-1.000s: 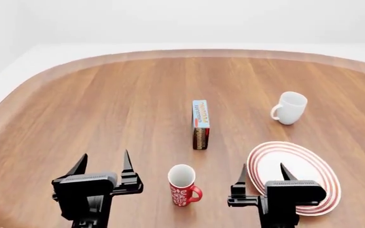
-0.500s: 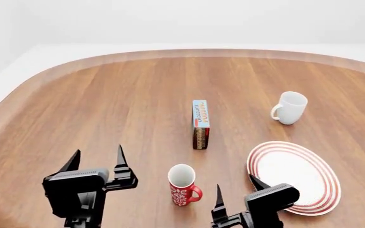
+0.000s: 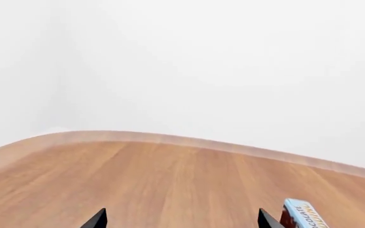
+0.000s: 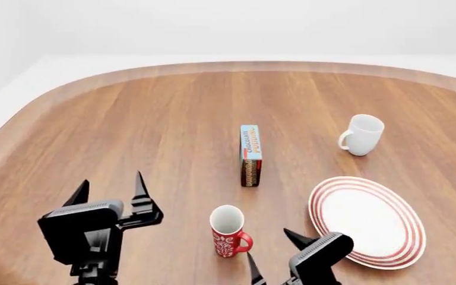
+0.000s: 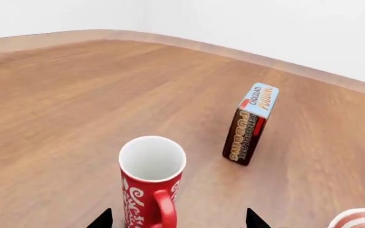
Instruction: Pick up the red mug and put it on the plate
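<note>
The red mug (image 4: 228,231) with a white pattern stands upright near the table's front edge, handle to the right; the right wrist view shows it (image 5: 150,183) close ahead. The red-ringed white plate (image 4: 368,219) lies to its right; its rim shows in the right wrist view (image 5: 360,219). My right gripper (image 4: 275,255) is open, just right of and in front of the mug's handle side, fingertips spread wide and pointed at the mug (image 5: 177,219). My left gripper (image 4: 109,187) is open and empty, left of the mug, over bare wood (image 3: 179,219).
A chocolate pudding box (image 4: 249,155) stands on edge behind the mug, also in the right wrist view (image 5: 250,124) and the left wrist view (image 3: 301,216). A plain white mug (image 4: 361,135) stands at the back right. The wooden table (image 4: 133,130) has a rounded edge.
My right gripper has swung left and toward the front, away from the plate's edge to face the red mug. My left gripper has drifted left and slightly back. The mug and plate have not moved.
</note>
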### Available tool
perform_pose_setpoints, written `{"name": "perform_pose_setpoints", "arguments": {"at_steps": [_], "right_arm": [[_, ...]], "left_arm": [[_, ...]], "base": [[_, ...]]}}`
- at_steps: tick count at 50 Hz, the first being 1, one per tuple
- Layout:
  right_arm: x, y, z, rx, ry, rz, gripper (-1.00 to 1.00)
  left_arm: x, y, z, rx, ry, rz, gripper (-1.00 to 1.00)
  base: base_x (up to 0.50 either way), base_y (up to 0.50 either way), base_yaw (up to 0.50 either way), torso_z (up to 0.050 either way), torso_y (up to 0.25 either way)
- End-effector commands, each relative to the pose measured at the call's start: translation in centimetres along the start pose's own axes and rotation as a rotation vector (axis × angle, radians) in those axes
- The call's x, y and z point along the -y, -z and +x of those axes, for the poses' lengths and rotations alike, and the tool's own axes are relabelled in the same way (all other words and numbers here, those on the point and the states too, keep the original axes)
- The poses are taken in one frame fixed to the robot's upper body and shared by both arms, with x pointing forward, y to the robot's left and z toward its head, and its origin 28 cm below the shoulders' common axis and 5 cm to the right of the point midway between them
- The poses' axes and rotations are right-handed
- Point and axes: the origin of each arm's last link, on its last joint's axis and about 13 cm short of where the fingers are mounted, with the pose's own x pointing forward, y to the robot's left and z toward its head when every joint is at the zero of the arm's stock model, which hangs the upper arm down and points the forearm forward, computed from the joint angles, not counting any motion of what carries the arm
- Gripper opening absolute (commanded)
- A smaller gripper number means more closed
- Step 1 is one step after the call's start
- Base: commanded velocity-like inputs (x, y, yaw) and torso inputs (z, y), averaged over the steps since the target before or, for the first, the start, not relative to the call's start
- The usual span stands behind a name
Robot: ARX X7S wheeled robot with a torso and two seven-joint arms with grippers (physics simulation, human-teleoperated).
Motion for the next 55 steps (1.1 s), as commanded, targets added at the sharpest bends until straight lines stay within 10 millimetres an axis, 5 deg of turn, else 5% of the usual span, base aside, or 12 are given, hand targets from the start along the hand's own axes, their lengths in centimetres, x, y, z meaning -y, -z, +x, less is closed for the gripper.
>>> {"name": "perform_pose_setpoints", "arguments": {"at_steps": [1,34,55], "right_arm": [[0.5,0.0,0.9,-0.083,-0.079,-0.035,1.0],[4.3,0.5,5.4,-0.218,-0.135,-0.01,1.0],[4.1,0.9,7.6,-0.277,-0.226,-0.041,1.0]], "left_arm": [[-0.2,-0.4,0.2,0.009,-0.015,-0.006,1.0],[-0.4,-1.0,-0.4,0.02,-0.017,-0.02,1.0],[-0.2,-1.2,-0.5,0.016,-0.008,-0.028,1.0]], "base": [[0.0,0.0,0.0,0.0,0.0],[0.0,0.0,0.0,0.0,0.0],[0.0,0.0,0.0,0.0,0.0]]}}
